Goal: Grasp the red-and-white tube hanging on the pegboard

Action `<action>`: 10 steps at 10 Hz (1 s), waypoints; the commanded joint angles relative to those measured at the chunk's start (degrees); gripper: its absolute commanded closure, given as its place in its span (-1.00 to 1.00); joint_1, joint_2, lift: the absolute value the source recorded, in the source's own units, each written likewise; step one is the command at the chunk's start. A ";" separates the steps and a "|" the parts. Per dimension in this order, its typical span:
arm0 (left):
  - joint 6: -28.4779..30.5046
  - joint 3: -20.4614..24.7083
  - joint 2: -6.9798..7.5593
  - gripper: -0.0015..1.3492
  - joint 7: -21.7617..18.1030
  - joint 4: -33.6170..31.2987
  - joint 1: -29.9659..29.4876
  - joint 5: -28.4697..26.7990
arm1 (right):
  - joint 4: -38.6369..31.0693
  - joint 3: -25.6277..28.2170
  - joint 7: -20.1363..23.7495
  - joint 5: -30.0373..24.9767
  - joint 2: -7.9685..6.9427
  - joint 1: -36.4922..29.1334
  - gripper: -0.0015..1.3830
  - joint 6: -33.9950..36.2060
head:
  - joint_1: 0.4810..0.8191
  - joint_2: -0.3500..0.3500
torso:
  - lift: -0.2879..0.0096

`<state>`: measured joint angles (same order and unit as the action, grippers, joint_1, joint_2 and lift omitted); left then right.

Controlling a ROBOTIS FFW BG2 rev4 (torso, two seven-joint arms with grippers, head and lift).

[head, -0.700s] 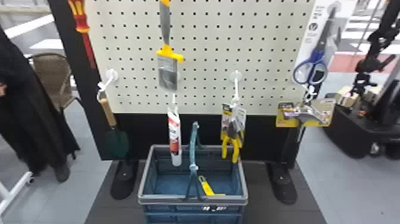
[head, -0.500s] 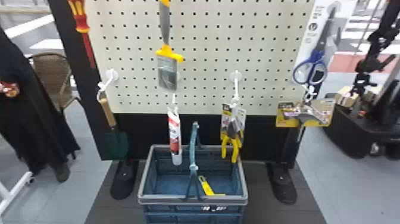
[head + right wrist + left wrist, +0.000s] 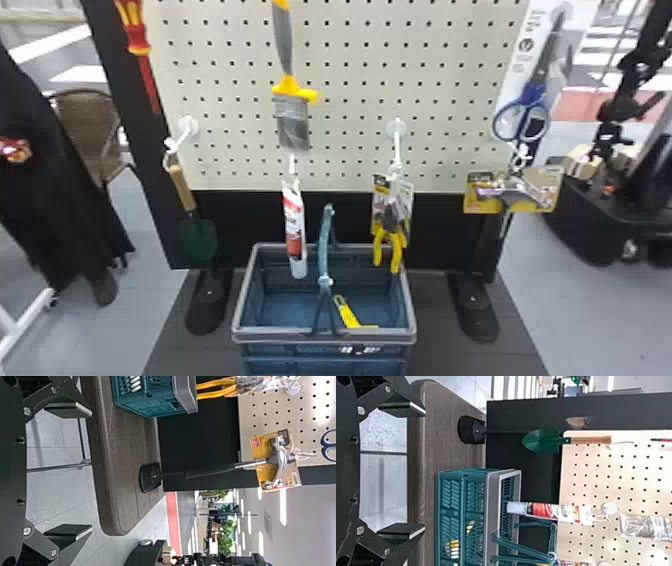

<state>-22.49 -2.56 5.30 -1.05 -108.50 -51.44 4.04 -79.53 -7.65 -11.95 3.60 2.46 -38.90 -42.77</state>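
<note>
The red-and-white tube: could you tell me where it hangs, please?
In the head view, the red-and-white tube hangs below the paintbrush, left of the pliers, over the basket.

Cream pegboard dotted with dark holes, red-and-white tube, grey-rimmed teal basket, yellow-handled pliers, green shovel

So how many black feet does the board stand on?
2. The left foot sits beside the blue basket, below the trowel; the right foot on the basket's other side, below the hammer. Any behind the pegboard would be hidden.
</note>
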 commanded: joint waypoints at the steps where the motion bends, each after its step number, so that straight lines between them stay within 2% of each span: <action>1: 1.66 1.77 -0.20 -0.60 -2.99 -0.28 1.69 0.09 | 0.00 0.00 0.00 0.01 0.00 -0.01 -0.62 -0.04 | -0.60 0.00 | 0.26; 2: 2.98 3.53 -0.47 -0.60 -5.81 -0.84 3.29 -0.44 | 0.00 0.00 0.00 0.01 0.00 -0.01 -0.62 0.05 | -0.60 0.00 | 0.26; 5: 7.90 10.38 -2.49 -0.60 -16.62 -0.99 10.55 -2.64 | 0.00 0.00 0.00 0.09 0.00 -0.01 -0.62 0.05 | -0.60 0.00 | 0.26; 6: 9.40 11.70 -2.84 -0.60 -18.90 -0.56 13.14 -3.08 | 0.00 0.00 0.00 0.09 0.00 -0.01 -0.62 0.05 | -0.60 0.00 | 0.26; 8: 12.65 13.11 -2.31 -0.60 -23.82 0.98 19.04 -3.34 | 0.00 0.00 0.00 0.09 0.00 -0.01 -0.62 -0.04 | -0.60 0.00 | 0.26; 10: 15.20 12.93 -0.90 -0.60 -26.55 3.80 24.83 -2.46 | 0.00 0.00 0.00 0.09 0.00 -0.01 -0.62 -0.04 | -0.60 0.00 | 0.26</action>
<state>-8.14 10.47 3.98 -27.46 -105.62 -28.48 1.16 -79.54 -7.65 -11.95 3.69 2.45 -38.91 -42.79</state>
